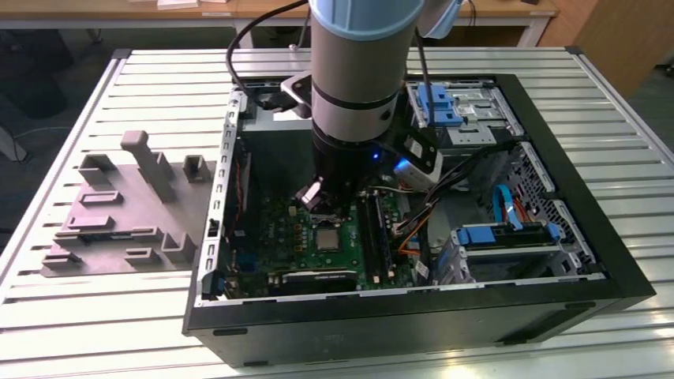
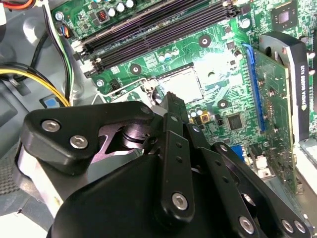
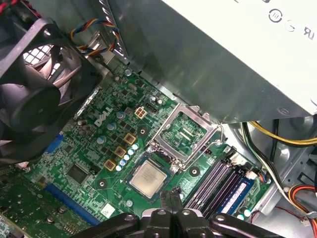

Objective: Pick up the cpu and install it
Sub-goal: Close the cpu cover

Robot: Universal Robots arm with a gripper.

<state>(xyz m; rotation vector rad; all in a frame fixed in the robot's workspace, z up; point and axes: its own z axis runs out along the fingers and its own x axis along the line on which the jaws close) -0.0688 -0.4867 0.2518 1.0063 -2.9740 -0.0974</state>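
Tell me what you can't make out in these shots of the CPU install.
- Whether the cpu is fully seated in its socket: in the first wrist view it lies there flat, but its contacts are underneath.
- The cpu's surface in the second wrist view: glare washes it out.
- The gripper finger pads: both wrist views show the tips close together over the cpu, edge-on.
- The socket area in the exterior view: the arm covers part of it.

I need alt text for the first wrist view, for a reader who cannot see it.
The cpu, a silvery square chip, sits in its socket on the green motherboard, with the socket's metal frame swung open beside it. The black claw hangs close above the chip's edge, fingers together, holding nothing. A black fan and a grey metal box border the board.
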